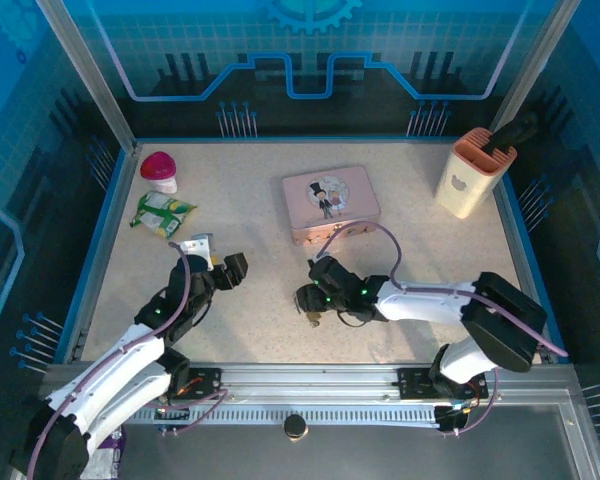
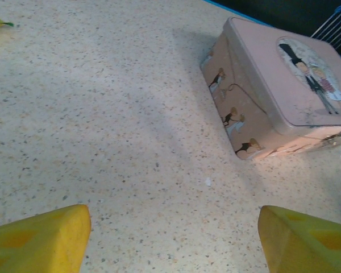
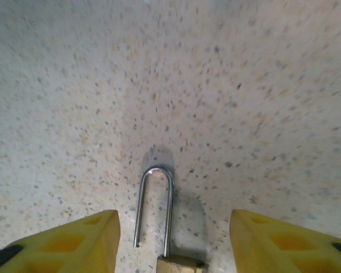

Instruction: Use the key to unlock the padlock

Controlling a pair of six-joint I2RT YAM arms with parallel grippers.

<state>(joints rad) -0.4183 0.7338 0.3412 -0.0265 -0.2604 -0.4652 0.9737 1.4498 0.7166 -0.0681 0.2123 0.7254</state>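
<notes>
A pale table [image 1: 260,250] with tiny dark and orange specks is seen. It is edged by a thin blue rim [image 1: 98,240]. It is closed in by blue walls [image 1: 380,60] marked with small squares. A gear [image 1: 313,24] is drawn on the back wall. Two grey metal posts [image 1: 88,70] are set at the back corners. A metal rail [image 1: 310,380] is laid along the near edge.
</notes>
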